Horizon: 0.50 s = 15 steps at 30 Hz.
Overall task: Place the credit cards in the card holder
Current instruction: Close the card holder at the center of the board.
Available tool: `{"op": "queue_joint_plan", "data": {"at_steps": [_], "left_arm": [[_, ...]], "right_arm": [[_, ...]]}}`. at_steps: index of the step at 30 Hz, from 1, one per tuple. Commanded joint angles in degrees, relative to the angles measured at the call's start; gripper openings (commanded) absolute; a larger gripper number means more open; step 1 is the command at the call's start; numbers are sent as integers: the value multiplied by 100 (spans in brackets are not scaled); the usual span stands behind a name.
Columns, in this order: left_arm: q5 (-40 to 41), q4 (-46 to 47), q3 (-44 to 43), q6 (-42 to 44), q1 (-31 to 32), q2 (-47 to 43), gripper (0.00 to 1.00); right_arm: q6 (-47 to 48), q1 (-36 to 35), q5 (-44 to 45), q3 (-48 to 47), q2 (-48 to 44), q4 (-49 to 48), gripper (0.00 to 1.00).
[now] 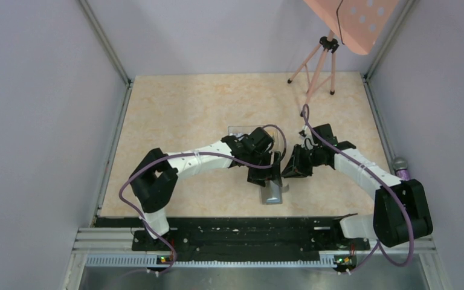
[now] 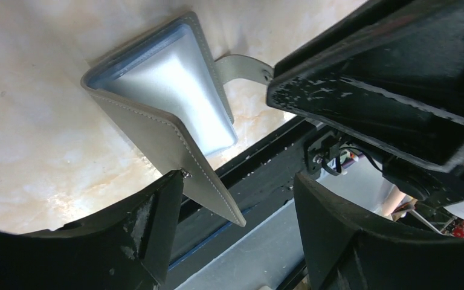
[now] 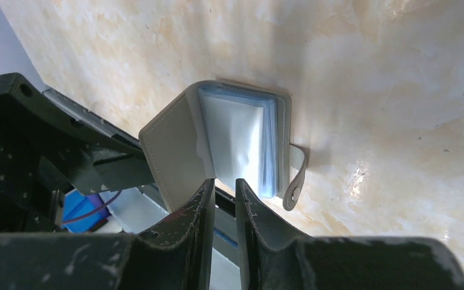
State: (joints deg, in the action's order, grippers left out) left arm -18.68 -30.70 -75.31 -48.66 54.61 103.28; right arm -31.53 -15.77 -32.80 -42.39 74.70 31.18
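We see the left end effector (image 2: pixel 235 205) spread beside the open holder (image 2: pixel 169 115); the right end effector (image 3: pixel 223 199), nearly pressed together, could let the cover flip shut.

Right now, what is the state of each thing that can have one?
card holder: open, one cover raised, blue sleeves showing, lying on the table.
snap tab: unfastened, hanging loose.
left pincer: open, cover edge beside one finger.
right pincer: nearly shut, holding nothing visible.
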Motion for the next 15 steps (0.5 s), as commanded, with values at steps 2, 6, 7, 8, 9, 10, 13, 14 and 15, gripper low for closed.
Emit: {"op": "queue_joint_plan", "data": {"at_steps": [2, 6, 7, 8, 9, 10, 13, 14, 15], "left_arm": [[-182, 446, 11, -112, 28, -254, 73], [-382, 841, 171, -163, 32, 9, 72], [-443, 992, 200, -180, 31, 90, 72], [-496, 1139, 251, -209, 31, 164, 71], [-569, 1301, 293, -247, 32, 250, 71], [-645, 1430, 313, -265, 32, 354, 70], [-857, 1731, 320, -266, 26, 661, 68], [-905, 1841, 318, -266, 24, 741, 67], [-968, 1916, 310, -266, 17, 820, 65]], "right_arm": [[121, 77, 52, -237, 41, 29, 19], [141, 122, 121, -313, 28, 65, 19], [172, 127, 144, -340, 34, 89, 19], [195, 127, 156, -374, 43, 116, 19], [216, 127, 159, -401, 68, 143, 19], [243, 133, 147, -426, 82, 155, 19], [308, 136, 146, -434, 135, 203, 19], [313, 134, 128, -414, 146, 190, 19], [316, 134, 98, -390, 168, 156, 19]]}}
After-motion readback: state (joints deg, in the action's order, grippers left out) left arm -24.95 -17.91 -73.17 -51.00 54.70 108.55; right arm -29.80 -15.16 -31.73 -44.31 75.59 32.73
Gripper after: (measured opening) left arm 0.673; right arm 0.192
